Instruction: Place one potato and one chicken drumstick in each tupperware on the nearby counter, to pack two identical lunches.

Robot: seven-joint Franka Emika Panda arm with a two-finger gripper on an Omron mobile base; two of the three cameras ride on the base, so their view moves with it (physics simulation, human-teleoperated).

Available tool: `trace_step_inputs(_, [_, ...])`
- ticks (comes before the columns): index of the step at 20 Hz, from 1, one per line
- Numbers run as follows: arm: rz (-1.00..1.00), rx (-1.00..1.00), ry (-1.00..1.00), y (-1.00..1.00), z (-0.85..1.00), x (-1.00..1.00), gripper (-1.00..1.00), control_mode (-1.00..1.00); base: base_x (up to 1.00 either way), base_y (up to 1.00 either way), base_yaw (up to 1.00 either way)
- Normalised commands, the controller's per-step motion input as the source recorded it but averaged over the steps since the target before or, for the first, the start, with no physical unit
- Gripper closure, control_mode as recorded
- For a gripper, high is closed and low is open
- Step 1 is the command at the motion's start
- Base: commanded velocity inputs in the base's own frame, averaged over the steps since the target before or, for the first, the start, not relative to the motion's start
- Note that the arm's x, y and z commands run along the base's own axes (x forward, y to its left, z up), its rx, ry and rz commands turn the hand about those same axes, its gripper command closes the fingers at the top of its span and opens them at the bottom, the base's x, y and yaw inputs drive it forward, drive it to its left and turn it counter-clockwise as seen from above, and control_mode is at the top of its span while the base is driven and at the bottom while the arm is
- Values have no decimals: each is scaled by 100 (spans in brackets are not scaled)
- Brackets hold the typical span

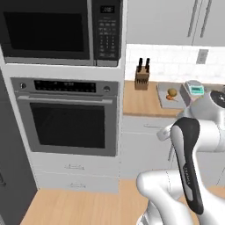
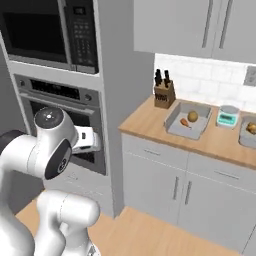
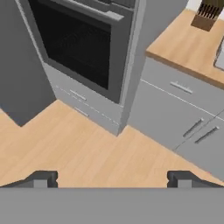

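Note:
One grey tupperware point(image 2: 176, 126) sits on the wooden counter point(image 2: 150, 120) and holds a potato point(image 2: 193, 116) and an orange chicken drumstick point(image 2: 185, 122). From the left base camera the same tupperware point(image 1: 163, 100) shows its potato point(image 1: 172, 92) and drumstick point(image 1: 170, 98). A second tupperware point(image 2: 245, 137) at the right edge holds a potato point(image 2: 251, 128). My gripper point(image 3: 112, 179) is open with nothing between its fingertips point(image 3: 41, 179). It hangs over the wooden floor in front of the oven, well short of the counter.
A knife block point(image 2: 164, 94) stands at the counter's back left. A white-and-teal scale point(image 2: 227, 116) sits between the tupperwares. A tall unit with oven point(image 1: 66, 118) and microwave point(image 1: 57, 28) stands left of the counter. Grey cabinet fronts point(image 3: 175, 113) lie below it.

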Motion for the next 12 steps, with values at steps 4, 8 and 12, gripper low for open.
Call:
trace_step_inputs(4, [0, 0, 0, 0, 0, 0, -100, 100, -18, 100, 59])
trace_step_inputs(8, [0, 0, 0, 0, 0, 0, -100, 100, -10, 100, 55])
trace_step_inputs(12, [0, 0, 0, 0, 0, 0, -100, 100, -2, 100, 49])
